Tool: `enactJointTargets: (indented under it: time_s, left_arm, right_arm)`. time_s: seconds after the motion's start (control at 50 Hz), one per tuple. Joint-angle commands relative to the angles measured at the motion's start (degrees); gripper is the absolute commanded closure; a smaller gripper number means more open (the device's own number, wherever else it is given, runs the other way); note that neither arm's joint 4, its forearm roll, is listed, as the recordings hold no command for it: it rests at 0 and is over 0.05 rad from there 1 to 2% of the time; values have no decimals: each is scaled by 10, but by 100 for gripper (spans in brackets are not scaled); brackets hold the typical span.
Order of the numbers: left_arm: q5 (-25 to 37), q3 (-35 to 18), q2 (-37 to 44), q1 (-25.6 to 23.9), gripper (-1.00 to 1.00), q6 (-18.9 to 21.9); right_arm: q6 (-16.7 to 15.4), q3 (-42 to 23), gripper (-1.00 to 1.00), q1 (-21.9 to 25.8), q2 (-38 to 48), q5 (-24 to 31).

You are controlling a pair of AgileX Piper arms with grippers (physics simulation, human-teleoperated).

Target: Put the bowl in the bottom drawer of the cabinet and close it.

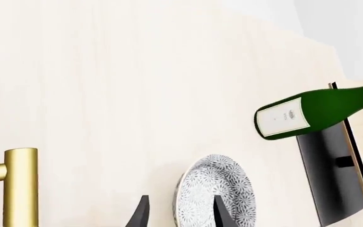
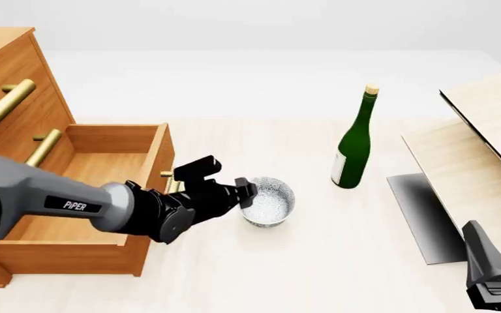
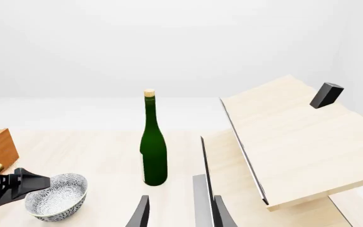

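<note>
Bowl (image 2: 268,201) sits on the pale bench (image 2: 320,261), just beside the front corner of the pulled-out bottom drawer (image 2: 85,189) of the cabinet (image 2: 7,78). The left claw (image 2: 247,193) reaches across from the drawer side and its fingers are at the bowl's near rim; in the left wrist view the two dark fingertips (image 1: 222,213) stand apart, one on each side of the rim, with no clear clamp visible. A brass handle (image 1: 19,187) shows at that view's edge. The drawer box looks empty of the bowl, its front panel facing the bowl.

A green bottle (image 2: 355,140) stands upright farther back on the bench, well apart from the bowl. Pale wooden boards (image 2: 485,150) lean at the right side over a dark panel (image 2: 425,218). The right claw (image 3: 176,213) hangs low at the front right, fingers apart, holding nothing.
</note>
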Motion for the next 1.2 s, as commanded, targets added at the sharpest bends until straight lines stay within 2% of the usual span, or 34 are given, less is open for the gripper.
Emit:
enactJointTargets:
  time_s: [0.02, 0.34, 0.68, 0.7, 0.74, 0.94, 1.2]
  left_arm:
    - [-8, -2, 20, -6, -100, -5]
    - [-23, -8, 45, -16, -100, -12]
    - [-58, 9, 50, -32, -100, -27]
    - [-41, -6, 55, -17, 100, -15]
    - [-51, 4, 45, -24, 100, -19]
    - [-23, -6, 18, -7, 100, 8]
    - [-1, 12, -46, -7, 100, 26]
  right_arm:
    - [0, 0, -100, 0, 0, 0]
    - [0, 0, -100, 0, 0, 0]
    - [0, 0, -100, 0, 0, 0]
    - [0, 0, -100, 0, 0, 0]
    - [0, 0, -100, 0, 0, 0]
    - [0, 0, -100, 0, 0, 0]
    - [0, 0, -100, 0, 0, 0]
